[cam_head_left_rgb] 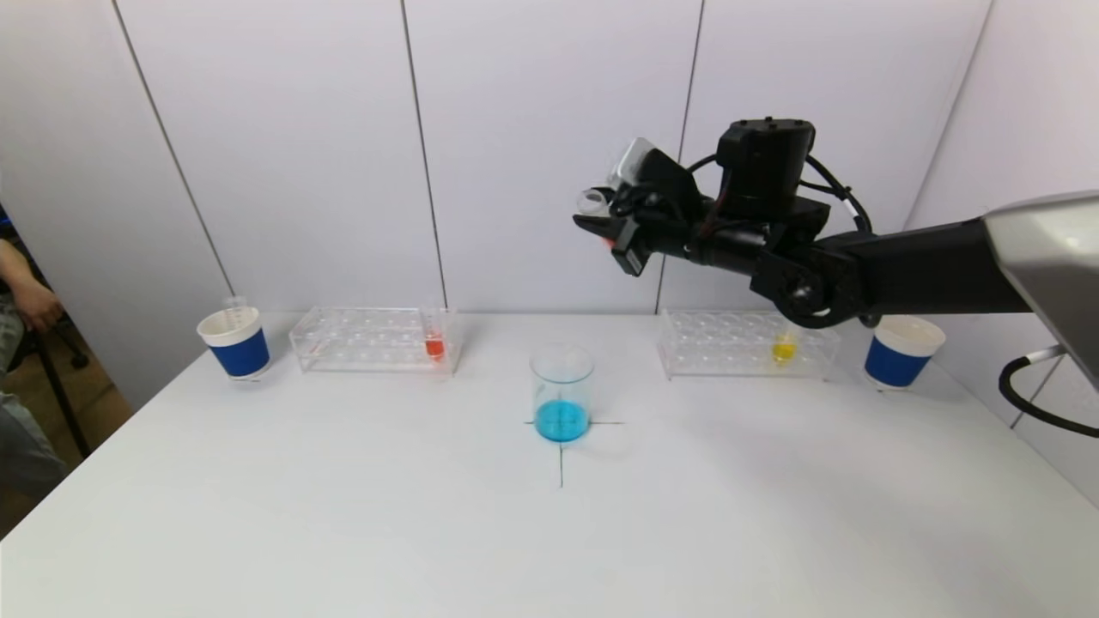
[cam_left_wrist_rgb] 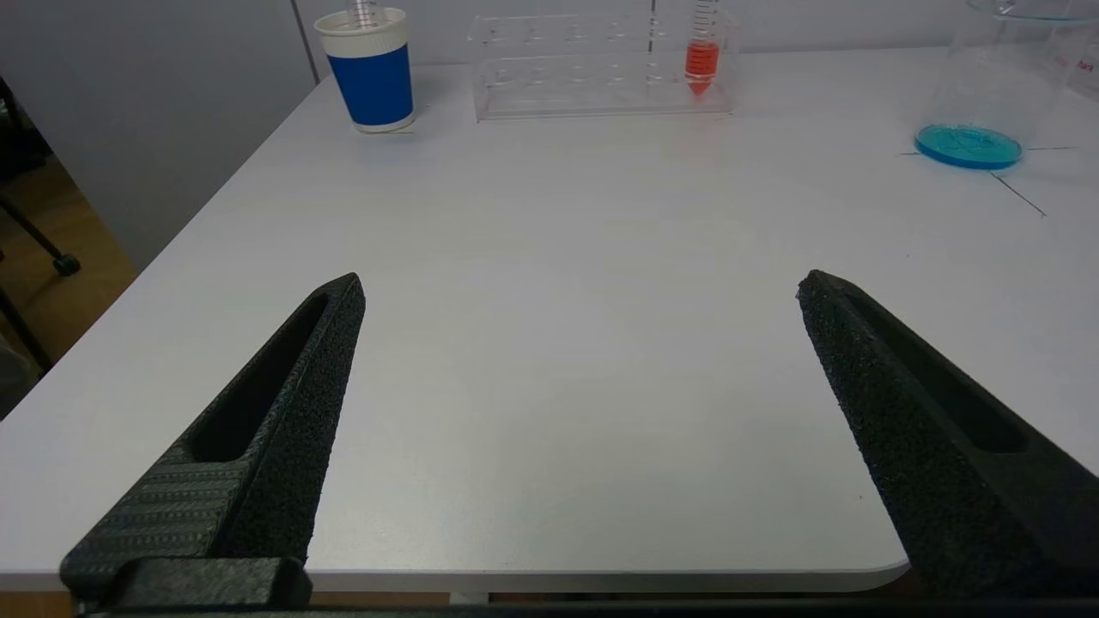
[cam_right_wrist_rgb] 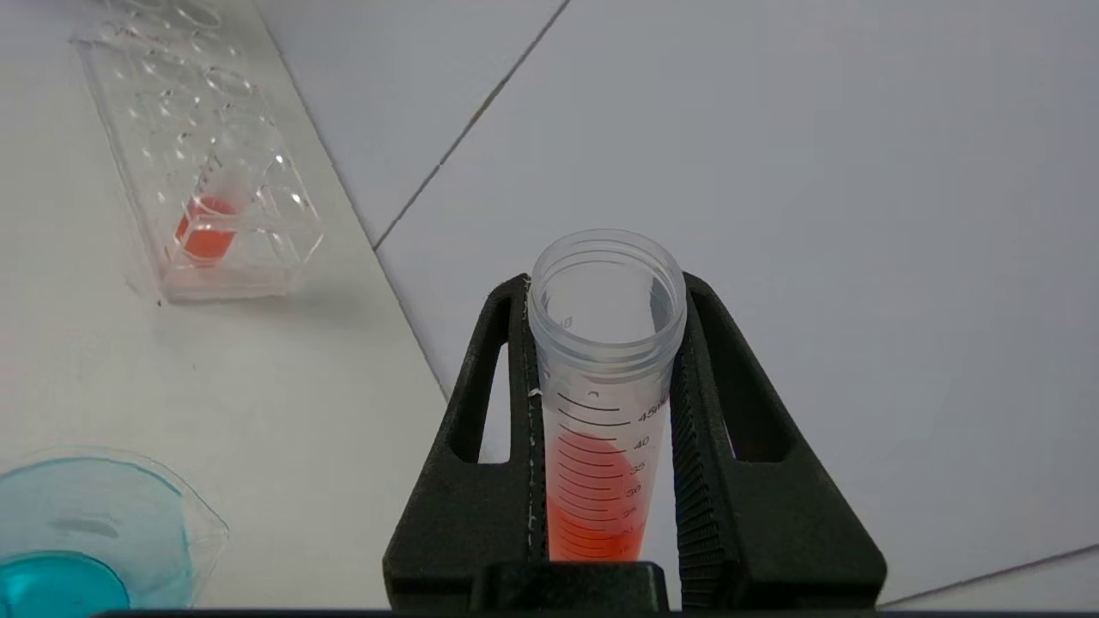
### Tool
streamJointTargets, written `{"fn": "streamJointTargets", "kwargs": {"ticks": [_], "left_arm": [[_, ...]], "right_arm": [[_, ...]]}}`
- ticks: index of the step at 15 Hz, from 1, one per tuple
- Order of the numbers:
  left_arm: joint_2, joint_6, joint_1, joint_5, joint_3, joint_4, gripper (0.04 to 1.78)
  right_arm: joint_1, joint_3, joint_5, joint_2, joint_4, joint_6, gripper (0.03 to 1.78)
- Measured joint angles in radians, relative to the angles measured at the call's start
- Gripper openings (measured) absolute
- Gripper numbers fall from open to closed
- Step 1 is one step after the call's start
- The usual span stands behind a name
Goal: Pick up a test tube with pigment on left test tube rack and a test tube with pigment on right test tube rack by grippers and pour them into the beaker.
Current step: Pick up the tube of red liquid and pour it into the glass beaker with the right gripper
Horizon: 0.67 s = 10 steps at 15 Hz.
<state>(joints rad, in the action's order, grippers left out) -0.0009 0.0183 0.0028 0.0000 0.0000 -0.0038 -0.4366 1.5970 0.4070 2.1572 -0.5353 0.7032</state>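
My right gripper point(cam_head_left_rgb: 601, 225) is raised high above the table, a little right of and well above the beaker point(cam_head_left_rgb: 562, 390), which holds blue liquid. It is shut on a clear graduated test tube point(cam_right_wrist_rgb: 605, 403) with orange-red pigment, tilted with its open mouth point(cam_head_left_rgb: 592, 202) pointing left. The left rack point(cam_head_left_rgb: 373, 339) holds a red-pigment tube point(cam_head_left_rgb: 434, 342). The right rack point(cam_head_left_rgb: 747, 343) holds a yellow-pigment tube point(cam_head_left_rgb: 783, 348). My left gripper point(cam_left_wrist_rgb: 579, 287) is open and empty, well above the table's near left edge, out of the head view.
A blue-and-white paper cup point(cam_head_left_rgb: 236, 342) with an empty tube stands left of the left rack. Another cup point(cam_head_left_rgb: 901, 350) stands right of the right rack. A black cross point(cam_head_left_rgb: 562, 455) marks the beaker's spot. A person's arm point(cam_head_left_rgb: 30, 300) shows at the far left.
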Motion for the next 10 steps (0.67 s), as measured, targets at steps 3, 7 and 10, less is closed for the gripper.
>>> {"fn": "streamJointTargets", "kwargs": {"ticks": [3,7,10], "left_arm": [[0.000,0.000,0.000,0.000,0.000,0.000,1.76],[0.000,0.000,0.000,0.000,0.000,0.000,1.76],[0.000,0.000,0.000,0.000,0.000,0.000,1.76]], "right_arm": [[0.004,-0.005,0.070,0.013,-0.013,0.143,0.47],[0.000,-0.048,0.100,0.031,-0.113,0.291,0.47],[0.000,-0.089,0.135,0.053,-0.219,0.377,0.47]]}}
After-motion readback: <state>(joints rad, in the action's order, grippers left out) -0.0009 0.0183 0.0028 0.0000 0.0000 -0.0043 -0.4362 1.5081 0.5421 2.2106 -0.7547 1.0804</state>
